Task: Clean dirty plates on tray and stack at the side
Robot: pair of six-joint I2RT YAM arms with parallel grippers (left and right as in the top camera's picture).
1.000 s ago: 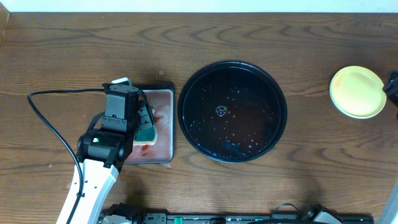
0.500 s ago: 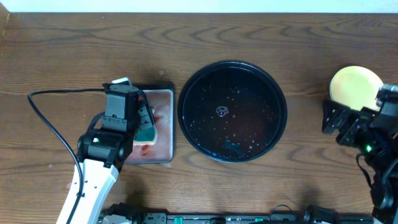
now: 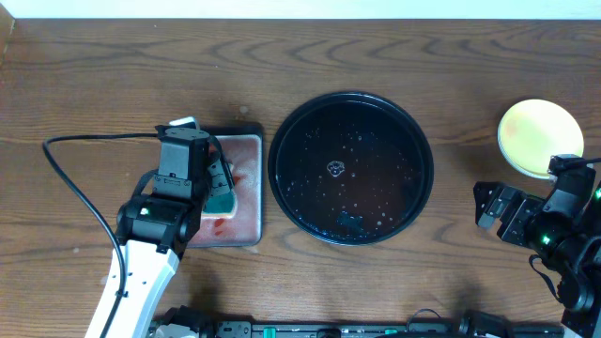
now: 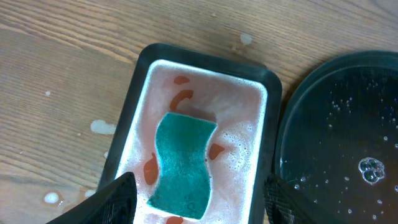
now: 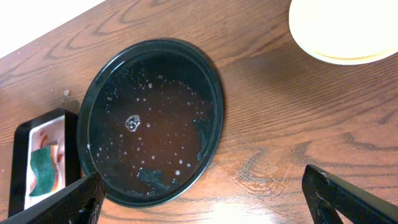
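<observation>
The large round black tray sits mid-table, wet with foam specks and holding no plates; it also shows in the right wrist view and the left wrist view. The plates stand stacked at the far right with the yellow one on top, also in the right wrist view; any beneath are hidden. My left gripper is open above the green sponge. My right gripper is open and empty, between the tray and the stack; it also shows in the right wrist view.
A small rectangular black-rimmed tray with pinkish foamy water and red sauce bits lies left of the round tray, the sponge in it. A black cable loops at the left. Droplets of foam lie on the wood.
My right arm has come into view from the right edge and moved down and left, away from the stacked plates. The left arm has not moved.
</observation>
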